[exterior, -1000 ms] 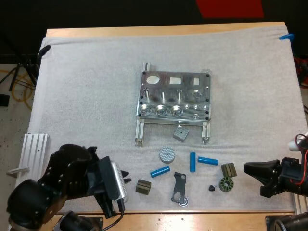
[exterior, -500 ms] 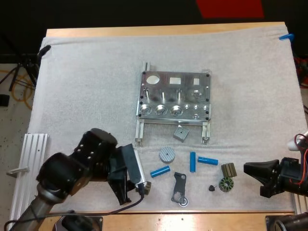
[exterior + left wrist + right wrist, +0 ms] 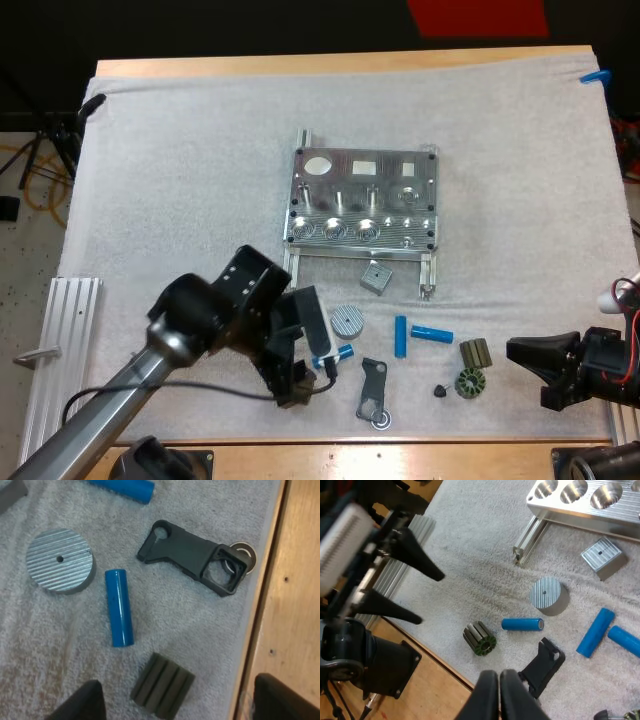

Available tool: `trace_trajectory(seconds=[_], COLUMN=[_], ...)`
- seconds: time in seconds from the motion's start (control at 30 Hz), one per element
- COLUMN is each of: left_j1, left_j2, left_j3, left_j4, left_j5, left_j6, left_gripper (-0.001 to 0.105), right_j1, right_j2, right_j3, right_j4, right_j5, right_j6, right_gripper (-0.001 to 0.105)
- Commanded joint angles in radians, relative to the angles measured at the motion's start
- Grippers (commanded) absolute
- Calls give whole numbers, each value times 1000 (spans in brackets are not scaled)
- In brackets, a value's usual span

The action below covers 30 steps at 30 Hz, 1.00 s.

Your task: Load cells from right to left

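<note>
Left gripper [image 3: 177,695] hangs over the near edge of the mat [image 3: 180,200], its fingers [image 3: 80,702] spread wide and pinching nothing. A ribbed part [image 3: 162,690] lies on the mat under the gap between them. The nearest cell [image 3: 119,607] lies flat just past that part, at about 11 o'clock from the gap. Its long axis runs close to 12-6 in the left wrist view. The fingers close along 9-3, so I judge the cell already lies crosswise to the grip. The gripper needs to go forward and a little toward 9 o'clock, clear of the ribbed part. A disc [image 3: 60,560] sits just beside the cell at its 10 o'clock and a bracket [image 3: 192,557] lies at its 2 o'clock.

Right gripper [image 3: 499,675] waits at the mat's 4 o'clock side in the high view, fingers pressed together on nothing. A second cell [image 3: 400,336] and a third cell [image 3: 432,334] lie at its 9 o'clock, nearer to it than to the left gripper.

Farther off, at 12 o'clock from the parts, the fixture [image 3: 362,210] shows no blue in its front pockets, so loading looks not yet begun.

A second ago the left gripper was at the mat's 7 o'clock corner, already close to the parts, and it has swung toward 3 o'clock to reach them. The right gripper, cells and fixture have not moved
</note>
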State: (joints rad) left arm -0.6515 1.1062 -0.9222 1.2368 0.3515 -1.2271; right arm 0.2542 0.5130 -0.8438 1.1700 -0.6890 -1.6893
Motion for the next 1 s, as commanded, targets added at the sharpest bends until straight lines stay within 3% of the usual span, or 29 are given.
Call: trace_trajectory(seconds=[0.0, 0.23, 0.5, 0.7, 0.83, 0.97], left_j1=[-3, -3, -18, -93, -158, -190], left_j2=[25, 120, 209, 272, 316, 362], left_j3=[-7, -7, -7, -7, -7, -7], left_j4=[-30, -112, -147, -156, -179, -192], left_j5=[2, 2, -75, -111, -199, -218], left_j6=[-2, -2, -2, -2, -2, -25], left_gripper=[61, 61, 61, 61, 61, 61], right_j1=[1, 1, 1, 1, 1, 1], right_j2=[1, 1, 1, 1, 1, 1], right_j3=[-9, -9, -9, -9, -9, -9], right_j4=[1, 1, -7, -6, -6, -6], right_j5=[-11, -11, -11, -7, -4, -4], right_j6=[-14, -14, -14, -14, -14, -14], right_gripper=[0, 0, 0, 0, 0, 0])
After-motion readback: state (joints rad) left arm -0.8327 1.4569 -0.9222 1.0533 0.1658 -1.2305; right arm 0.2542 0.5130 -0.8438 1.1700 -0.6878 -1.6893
